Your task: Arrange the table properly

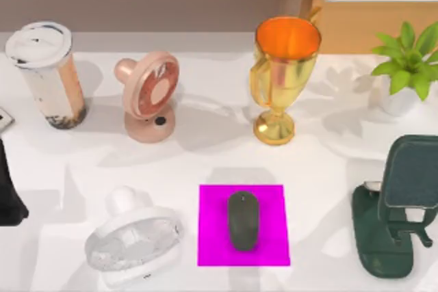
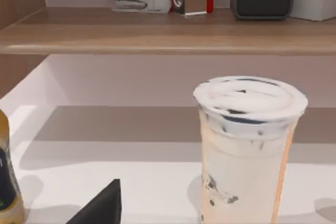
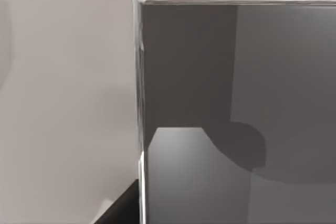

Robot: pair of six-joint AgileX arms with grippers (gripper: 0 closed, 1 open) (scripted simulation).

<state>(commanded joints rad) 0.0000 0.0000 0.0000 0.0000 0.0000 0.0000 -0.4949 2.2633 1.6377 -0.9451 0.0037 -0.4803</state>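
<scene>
- across the top view spreads the table [image 1: 205, 158], white and broad, under every item.
- on its middle front lies a magenta pad [image 1: 272, 203] with a dark mouse [image 1: 243, 220] on it.
- behind stand a cup [image 1: 46, 73], pink fan [image 1: 149, 97] and trophy [image 1: 284, 76]; a white fan [image 1: 133, 241] lies front left.
- at right are a plant [image 1: 407, 66] and green stand [image 1: 397, 206].
- at the left edge a dark piece of the left arm [image 1: 8, 193] shows; whether either gripper's fingers are apart or together, i cannot tell.
</scene>
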